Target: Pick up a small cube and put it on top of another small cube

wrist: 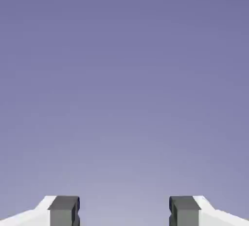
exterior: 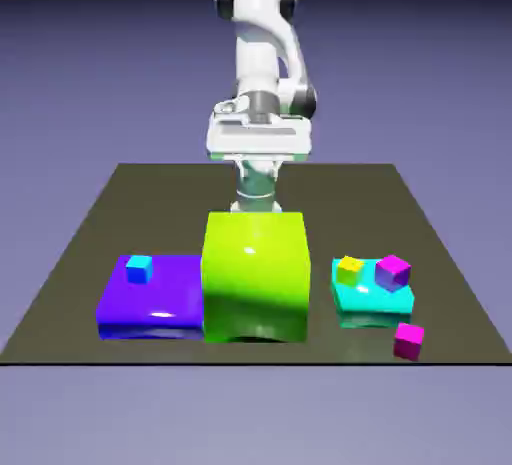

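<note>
Near the table's [exterior: 70, 283] front right corner, in the exterior view, lies the small magenta-pink cube [exterior: 408, 341], just beside the cyan block [exterior: 372, 303]. Behind the lime block [exterior: 254, 275], the gripper [wrist: 124, 210] stands open (nothing between its fingertips).

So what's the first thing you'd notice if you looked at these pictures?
The big shiny lime-green block at the table's front middle grabs the eye, with the white robot arm rising behind it. A flat purple-blue block lies on the exterior view's left, a flat cyan block on its right, and a small magenta-pink cube sits alone on the table nearby.
</note>
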You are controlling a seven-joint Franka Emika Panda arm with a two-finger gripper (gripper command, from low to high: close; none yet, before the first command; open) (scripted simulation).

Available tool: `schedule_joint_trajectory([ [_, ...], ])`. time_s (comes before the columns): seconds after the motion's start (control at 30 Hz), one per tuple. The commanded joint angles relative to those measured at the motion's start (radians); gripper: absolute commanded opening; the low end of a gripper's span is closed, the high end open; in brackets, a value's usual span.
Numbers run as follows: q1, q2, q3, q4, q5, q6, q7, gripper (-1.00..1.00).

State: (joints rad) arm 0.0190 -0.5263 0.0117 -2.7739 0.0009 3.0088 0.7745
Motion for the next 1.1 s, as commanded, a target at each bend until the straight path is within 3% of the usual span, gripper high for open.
schedule_joint_trajectory([
  [0.0,0.006,0.036,0.010,0.030,0.001,-0.023,0.028,0.00],
  [1.07,0.186,1.166,0.311,0.962,0.024,-0.752,0.893,0.00],
])
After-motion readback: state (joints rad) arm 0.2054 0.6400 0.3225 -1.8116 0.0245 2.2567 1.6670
